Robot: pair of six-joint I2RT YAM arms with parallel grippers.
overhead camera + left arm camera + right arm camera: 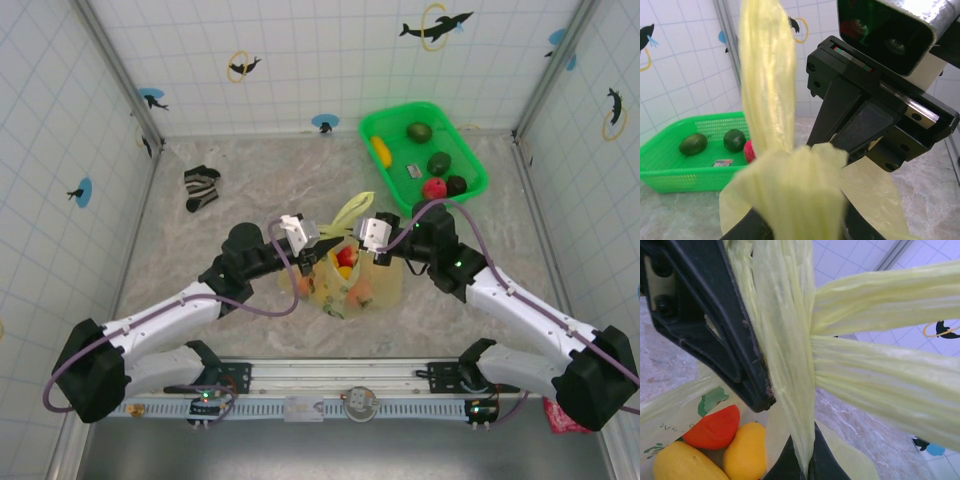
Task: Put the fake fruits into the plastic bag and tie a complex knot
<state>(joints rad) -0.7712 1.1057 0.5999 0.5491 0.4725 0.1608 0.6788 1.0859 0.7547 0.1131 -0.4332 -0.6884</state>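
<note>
Pinching one handle (pixel 785 340) of the thin translucent pale-yellow plastic bag (pixel 340 292) at the worktop's (pixel 170 245) middle, the right gripper (pixel 362 243) faces the left gripper (pixel 322 243), whose jaws straddle the upright crossing handle (pixel 765 75), though I cannot tell whether they are clamped.

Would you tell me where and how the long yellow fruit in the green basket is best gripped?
Probably from above, across the narrow middle of the yellow fruit. It lies flat and long near the left wall of the green basket, so a grip across its short width fits best.
</note>
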